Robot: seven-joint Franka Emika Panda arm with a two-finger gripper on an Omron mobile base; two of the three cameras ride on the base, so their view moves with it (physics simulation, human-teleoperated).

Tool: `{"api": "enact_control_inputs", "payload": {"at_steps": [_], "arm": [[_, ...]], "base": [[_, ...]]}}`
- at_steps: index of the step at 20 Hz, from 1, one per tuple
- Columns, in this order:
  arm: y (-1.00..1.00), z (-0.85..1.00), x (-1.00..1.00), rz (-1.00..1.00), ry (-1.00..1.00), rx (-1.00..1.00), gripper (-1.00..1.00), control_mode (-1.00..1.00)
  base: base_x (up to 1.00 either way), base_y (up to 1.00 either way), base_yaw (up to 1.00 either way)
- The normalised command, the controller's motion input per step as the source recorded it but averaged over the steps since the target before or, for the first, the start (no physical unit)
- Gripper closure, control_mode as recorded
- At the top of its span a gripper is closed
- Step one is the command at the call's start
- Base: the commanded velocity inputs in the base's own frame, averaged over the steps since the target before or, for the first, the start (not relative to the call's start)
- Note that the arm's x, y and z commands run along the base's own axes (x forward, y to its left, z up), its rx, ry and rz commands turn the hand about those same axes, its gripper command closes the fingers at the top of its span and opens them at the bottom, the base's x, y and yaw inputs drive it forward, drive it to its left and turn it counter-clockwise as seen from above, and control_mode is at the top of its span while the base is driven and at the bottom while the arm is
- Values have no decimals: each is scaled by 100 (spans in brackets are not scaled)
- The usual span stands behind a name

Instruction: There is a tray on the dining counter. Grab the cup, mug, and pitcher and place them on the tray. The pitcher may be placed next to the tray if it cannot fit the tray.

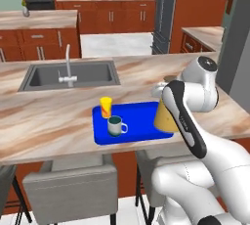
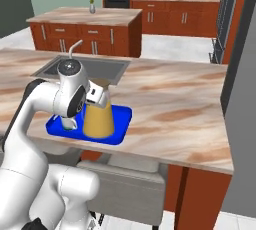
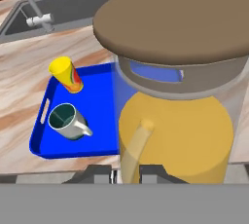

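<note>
While the cup point(image 1: 106, 107) and mug point(image 1: 116, 126) are already standing on the tray point(image 1: 141, 113), you are carrying the pitcher point(image 2: 98, 115) — the gripper point(image 3: 127, 173) pinching its handle — over the tray's right end on the counter point(image 1: 49, 116); only its placement is remaining.

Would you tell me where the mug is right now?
The mug stands upright on the tray, near its front left part in the left base view, just in front of the cup.

Arm point(image 1: 188, 121) bent low (jaws clamped)
</note>
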Motion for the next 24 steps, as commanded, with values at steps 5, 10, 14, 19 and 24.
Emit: {"api": "enact_control_inputs", "payload": {"at_steps": [5, 10, 14, 19, 24], "arm": [[0, 0, 0, 0, 0, 0, 100, 100], [0, 0, 0, 0, 0, 0, 100, 100], [0, 0, 0, 0, 0, 0, 100, 100], [0, 0, 0, 0, 0, 0, 100, 100], [0, 0, 0, 0, 0, 0, 100, 100]], "base": [[43, 14, -20], [46, 15, -21], [49, 13, -20], [55, 16, -20], [67, 21, -21]]}}
